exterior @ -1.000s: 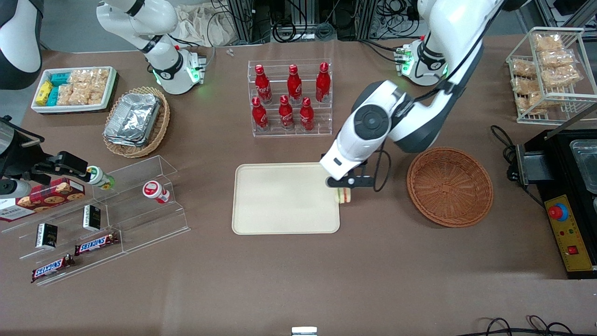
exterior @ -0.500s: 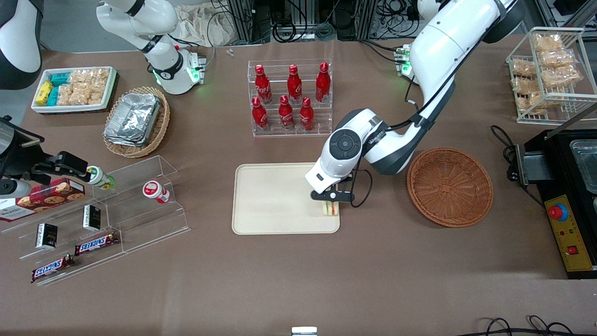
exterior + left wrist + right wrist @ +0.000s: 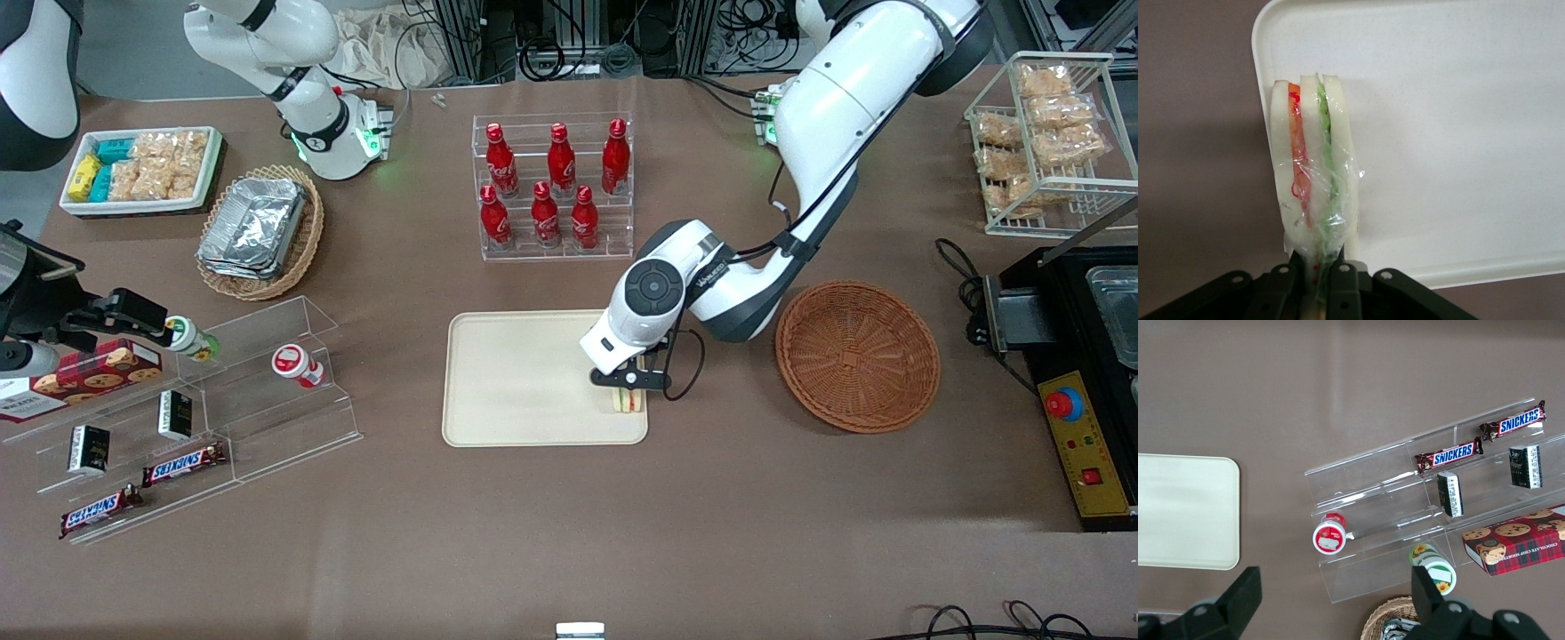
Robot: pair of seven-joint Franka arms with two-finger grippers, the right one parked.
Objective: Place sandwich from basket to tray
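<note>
The sandwich (image 3: 628,401) is a plastic-wrapped wedge of pale bread with orange and green filling. It sits over the corner of the cream tray (image 3: 524,382) nearest the front camera, toward the working arm's end. My left gripper (image 3: 629,389) is shut on the sandwich. In the left wrist view the sandwich (image 3: 1313,167) stands between the black fingers (image 3: 1343,280) of the gripper (image 3: 1317,277), over the tray's corner (image 3: 1458,133). The reddish-brown wicker basket (image 3: 857,356) is empty, beside the tray toward the working arm's end.
A clear rack of red bottles (image 3: 553,187) stands farther from the camera than the tray. A tan basket of foil containers (image 3: 260,231), a white snack bin (image 3: 142,169) and a clear snack shelf (image 3: 187,418) lie toward the parked arm's end. A wire rack (image 3: 1045,142) and black appliance (image 3: 1080,356) are past the basket.
My left gripper has carried the sandwich from beside the tray's edge to over the tray's near corner and lowered it. In the last half second it barely moved.
</note>
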